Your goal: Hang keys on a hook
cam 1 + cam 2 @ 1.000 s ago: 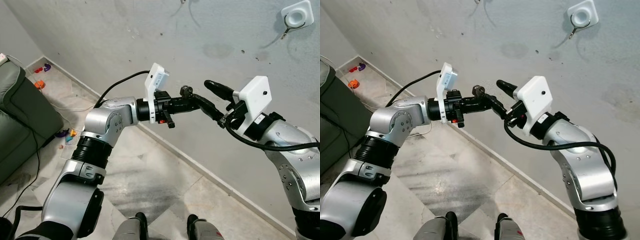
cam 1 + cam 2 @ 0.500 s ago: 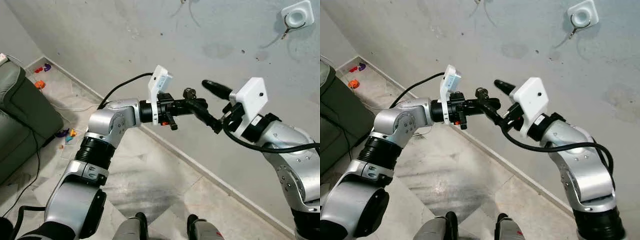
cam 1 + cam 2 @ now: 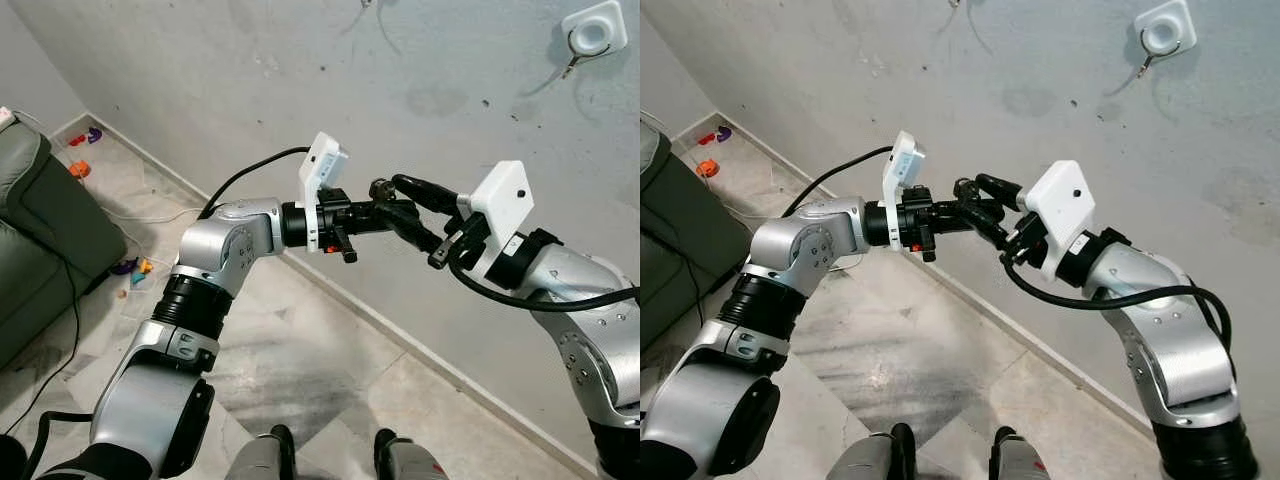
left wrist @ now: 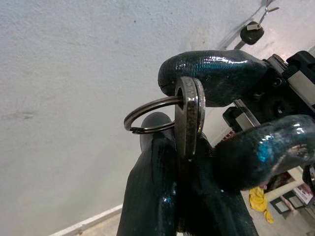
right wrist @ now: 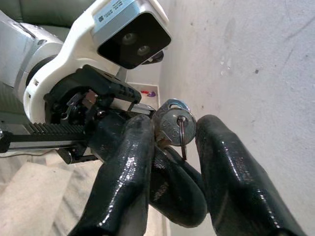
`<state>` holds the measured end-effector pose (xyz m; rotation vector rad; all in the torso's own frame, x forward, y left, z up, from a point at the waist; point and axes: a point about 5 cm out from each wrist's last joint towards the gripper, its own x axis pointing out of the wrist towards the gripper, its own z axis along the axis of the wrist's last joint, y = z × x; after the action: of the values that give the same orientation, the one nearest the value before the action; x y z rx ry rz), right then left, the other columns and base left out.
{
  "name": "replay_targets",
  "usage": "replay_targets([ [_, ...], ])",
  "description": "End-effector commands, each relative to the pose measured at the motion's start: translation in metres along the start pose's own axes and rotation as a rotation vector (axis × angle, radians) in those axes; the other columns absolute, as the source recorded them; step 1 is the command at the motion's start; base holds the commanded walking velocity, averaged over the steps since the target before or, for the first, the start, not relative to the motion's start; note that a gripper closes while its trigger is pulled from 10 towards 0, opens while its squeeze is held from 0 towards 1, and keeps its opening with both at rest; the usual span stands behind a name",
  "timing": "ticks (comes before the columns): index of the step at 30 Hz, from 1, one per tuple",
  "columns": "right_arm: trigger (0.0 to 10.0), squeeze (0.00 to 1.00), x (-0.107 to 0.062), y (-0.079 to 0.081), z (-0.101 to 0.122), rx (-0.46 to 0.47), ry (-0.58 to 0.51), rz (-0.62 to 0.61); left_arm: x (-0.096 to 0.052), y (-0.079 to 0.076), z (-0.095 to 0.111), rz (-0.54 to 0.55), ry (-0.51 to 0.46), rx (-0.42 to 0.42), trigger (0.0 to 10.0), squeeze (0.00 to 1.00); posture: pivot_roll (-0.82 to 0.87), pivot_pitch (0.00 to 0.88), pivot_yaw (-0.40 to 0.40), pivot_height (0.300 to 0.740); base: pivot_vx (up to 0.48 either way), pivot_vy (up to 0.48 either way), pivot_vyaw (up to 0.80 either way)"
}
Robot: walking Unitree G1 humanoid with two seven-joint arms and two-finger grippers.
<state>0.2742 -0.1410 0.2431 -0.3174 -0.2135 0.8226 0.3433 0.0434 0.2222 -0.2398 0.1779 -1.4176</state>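
A silver key on a split ring, the keys, is held up in front of the grey wall between both arms. My left gripper is shut on the key's blade, seen edge-on in the left wrist view. My right gripper comes in from the right. Its two fingers are still open on either side of the key head. The white hook plate is fixed high on the wall to the far right, well above the grippers, with a small metal hook under it.
A dark green sofa stands at the left, with small toys and a thin cable on the marbled floor beside it. The wall's skirting runs diagonally under the arms. My feet show at the bottom.
My right gripper's fingers were spread wide around the left fingertips and have closed partway towards the key head. The left arm has pushed slightly right with the keys.
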Motion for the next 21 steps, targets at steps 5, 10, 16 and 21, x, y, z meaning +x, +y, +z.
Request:
replay_targets([
  [5, 0.0, 0.0, 0.0014, 0.0068, 0.0, -0.012, 0.011, 0.023, 0.0009, -0.0012, 0.0036, -0.003, -0.003, 0.025, 10.0, 0.0, -0.16, 0.204, 0.126, 0.74, 0.0, 0.0, 0.0],
  [10, 0.0, 0.0, 0.0018, 0.0052, -0.0002, -0.022, 0.019, 0.012, 0.0012, -0.0013, 0.0039, -0.003, -0.004, 0.026, 10.0, 0.0, -0.16, 0.204, 0.125, 0.74, 0.0, 0.0, 0.0],
  [16, 0.0, 0.0, 0.0017, 0.0031, -0.0015, -0.061, 0.04, 0.014, 0.0001, -0.0011, 0.0062, 0.001, -0.008, 0.032, 10.0, 0.0, -0.15, 0.201, 0.125, 0.74, 0.0, 0.0, 0.0],
  [21, 0.0, 0.0, -0.0001, -0.0014, -0.001, -0.093, 0.05, 0.014, -0.0001, -0.0008, 0.0073, 0.004, -0.008, 0.038, 10.0, 0.0, -0.15, 0.199, 0.123, 0.74, 0.0, 0.0, 0.0],
])
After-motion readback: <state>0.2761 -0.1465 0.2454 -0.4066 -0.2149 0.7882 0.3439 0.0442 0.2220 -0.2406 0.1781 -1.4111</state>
